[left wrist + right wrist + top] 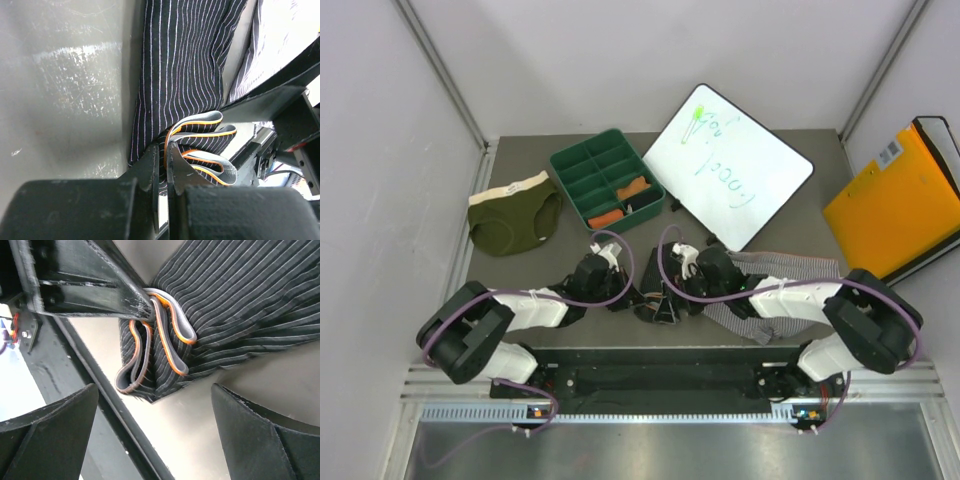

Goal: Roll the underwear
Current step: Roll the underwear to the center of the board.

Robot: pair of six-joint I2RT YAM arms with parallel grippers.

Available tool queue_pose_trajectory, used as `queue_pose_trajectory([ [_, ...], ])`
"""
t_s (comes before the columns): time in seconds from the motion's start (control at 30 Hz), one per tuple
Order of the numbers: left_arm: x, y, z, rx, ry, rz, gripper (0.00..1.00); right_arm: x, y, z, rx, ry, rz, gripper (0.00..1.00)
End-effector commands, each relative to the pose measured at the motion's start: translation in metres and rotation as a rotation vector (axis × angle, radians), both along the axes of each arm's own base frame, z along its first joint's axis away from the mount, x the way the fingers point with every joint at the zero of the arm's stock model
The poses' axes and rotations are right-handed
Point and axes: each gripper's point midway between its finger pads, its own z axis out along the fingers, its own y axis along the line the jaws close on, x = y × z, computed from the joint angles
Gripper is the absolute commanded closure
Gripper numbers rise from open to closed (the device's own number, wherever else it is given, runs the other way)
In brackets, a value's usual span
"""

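Left wrist view: the left fingers are closed together on the folded edge of the black pinstriped underwear, pinching its grey, orange-edged waistband, which bunches in loops just right of the fingertips. The rest of the cloth stretches away flat on the grey bench.

From the right wrist, the right fingers stand wide apart, holding nothing, 1 on each side of the near corner of the same garment. The looped waistband lies between and just beyond them, with a finger of the left arm clamped on its top.

From above, both arms reach inward and meet over this dark garment at the near middle of the bench. A grey-white striped underwear lies partly under the right arm. The olive green underwear, cream waistband toward the far side, lies flat at the far left, well apart from the fingers. Just right of it sits a green divided tray; some near compartments hold orange and dark bundles. A whiteboard lies right of the tray, and an orange folder at the far right.
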Motion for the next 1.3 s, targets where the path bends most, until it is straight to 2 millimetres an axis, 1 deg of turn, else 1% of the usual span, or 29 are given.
queue_pose_trajectory([
  [0.0, 0.000, 0.005, -0.010, 0.042, 0.030, 0.023, 1.00, 0.009, 0.009, -0.007, -0.028, -0.025, -0.024, 0.09],
  [0.07, 0.001, 0.005, -0.007, 0.038, 0.023, 0.023, 1.00, 0.010, 0.008, -0.012, -0.056, -0.024, -0.031, 0.12],
  [0.13, 0.002, 0.003, -0.002, 0.024, 0.005, 0.018, 1.00, 0.012, 0.005, -0.018, -0.088, -0.010, -0.051, 0.20],
  [0.17, 0.002, 0.002, -0.001, 0.019, 0.000, 0.011, 1.00, 0.015, 0.002, -0.022, -0.112, -0.012, -0.069, 0.31],
  [0.2, 0.003, 0.000, 0.002, 0.013, -0.008, 0.007, 0.96, 0.019, 0.003, -0.021, -0.121, -0.015, -0.084, 0.38],
  [0.23, 0.004, 0.000, 0.007, 0.003, -0.020, 0.005, 0.91, 0.018, -0.002, -0.028, -0.161, 0.004, -0.098, 0.44],
  [0.27, 0.004, 0.000, 0.009, 0.000, -0.028, 0.004, 0.78, 0.022, -0.004, -0.030, -0.181, 0.004, -0.119, 0.58],
  [0.3, 0.005, 0.000, 0.012, 0.000, -0.044, 0.001, 0.72, 0.025, -0.004, -0.030, -0.190, 0.002, -0.132, 0.66],
  [0.33, 0.006, 0.001, 0.016, 0.001, -0.052, 0.004, 0.65, 0.025, -0.007, -0.034, -0.213, 0.014, -0.148, 0.74],
  [0.37, 0.007, 0.003, 0.017, 0.010, -0.062, 0.009, 0.59, 0.026, -0.012, -0.039, -0.247, 0.021, -0.165, 0.85],
  [0.4, 0.010, 0.003, 0.023, 0.009, -0.089, 0.009, 0.48, 0.028, -0.013, -0.039, -0.258, 0.022, -0.173, 0.89],
  [0.43, 0.008, 0.005, 0.023, 0.018, -0.090, 0.005, 0.46, 0.031, -0.012, -0.038, -0.259, 0.020, -0.179, 0.92],
  [0.47, 0.010, 0.006, 0.025, 0.024, -0.105, 0.004, 0.43, 0.027, -0.016, -0.044, -0.286, 0.042, -0.175, 0.97],
  [0.5, 0.010, 0.007, 0.028, 0.027, -0.131, -0.004, 0.39, 0.028, -0.015, -0.043, -0.284, 0.042, -0.172, 0.98],
  [0.57, 0.010, 0.010, 0.027, 0.040, -0.146, -0.011, 0.36, 0.026, -0.014, -0.045, -0.286, 0.060, -0.157, 1.00],
  [0.6, 0.009, 0.010, 0.025, 0.050, -0.153, -0.026, 0.35, 0.029, -0.015, -0.044, -0.286, 0.063, -0.162, 1.00],
  [0.7, 0.005, 0.009, 0.019, 0.053, -0.148, -0.057, 0.34, 0.029, -0.014, -0.045, -0.278, 0.094, -0.141, 1.00],
  [0.77, 0.005, 0.006, 0.020, 0.038, -0.160, -0.069, 0.34, 0.028, -0.013, -0.045, -0.265, 0.110, -0.124, 1.00],
  [0.93, 0.008, 0.013, 0.015, 0.080, -0.176, -0.058, 0.35, 0.031, -0.016, -0.047, -0.258, 0.145, -0.118, 1.00],
  [1.07, 0.005, 0.011, 0.009, 0.068, -0.184, -0.080, 0.41, 0.030, -0.012, -0.045, -0.233, 0.162, -0.093, 1.00],
  [1.1, 0.000, 0.012, 0.000, 0.069, -0.161, -0.093, 0.43, 0.030, -0.012, -0.045, -0.233, 0.165, -0.085, 1.00],
  [1.13, -0.002, 0.004, 0.005, 0.027, -0.173, -0.117, 0.45, 0.028, -0.011, -0.045, -0.228, 0.172, -0.074, 1.00],
  [1.17, -0.003, 0.003, 0.004, 0.012, -0.161, -0.116, 0.47, 0.030, -0.010, -0.045, -0.226, 0.174, -0.070, 1.00],
  [1.2, -0.007, 0.004, -0.002, 0.012, -0.139, -0.119, 0.51, 0.029, -0.009, -0.045, -0.226, 0.175, -0.058, 1.00],
  [1.23, -0.007, 0.002, -0.002, -0.002, -0.142, -0.119, 0.53, 0.028, -0.009, -0.044, -0.220, 0.183, -0.044, 1.00],
  [1.27, -0.009, 0.002, -0.002, -0.011, -0.140, -0.117, 0.58, 0.028, -0.008, -0.043, -0.221, 0.188, -0.037, 1.00],
])
